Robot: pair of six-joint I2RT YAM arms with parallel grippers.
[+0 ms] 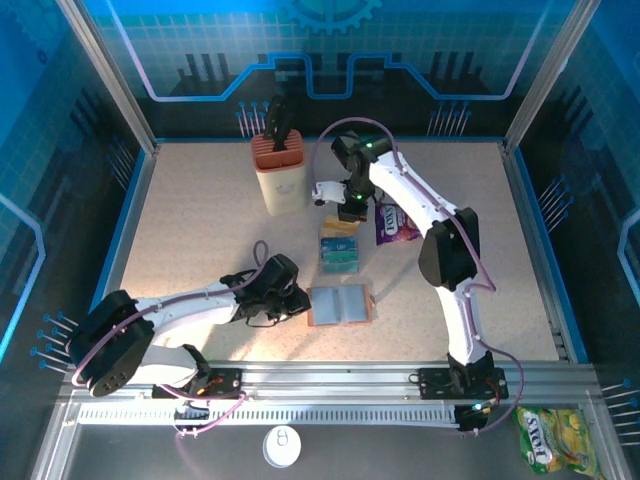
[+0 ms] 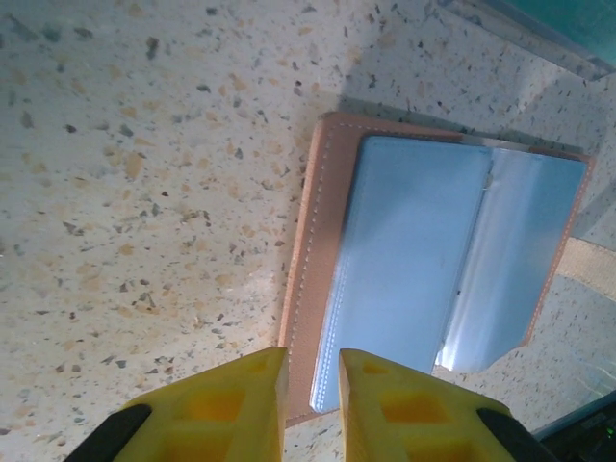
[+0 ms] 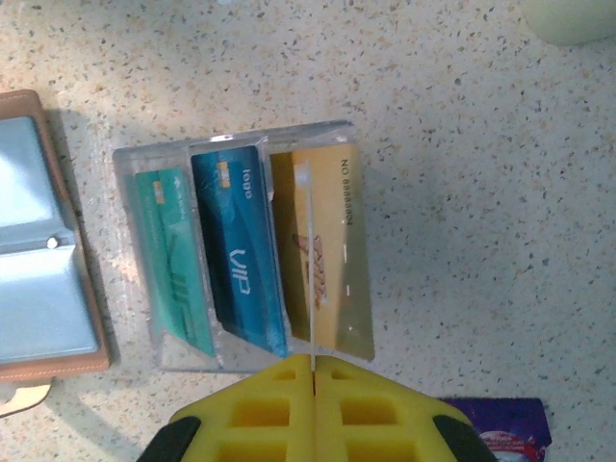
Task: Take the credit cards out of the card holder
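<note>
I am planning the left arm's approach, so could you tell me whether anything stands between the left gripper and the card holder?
Nothing visible does: the left gripper sits right at the edge of the open card holder, with bare tabletop beside them.

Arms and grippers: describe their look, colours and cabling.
The left arm and right arm have white links with black joints and lilac cables looping alongside. The left gripper and right gripper have blocky yellow fingers with square recesses.

Credit cards in box, behind card holder.
</note>
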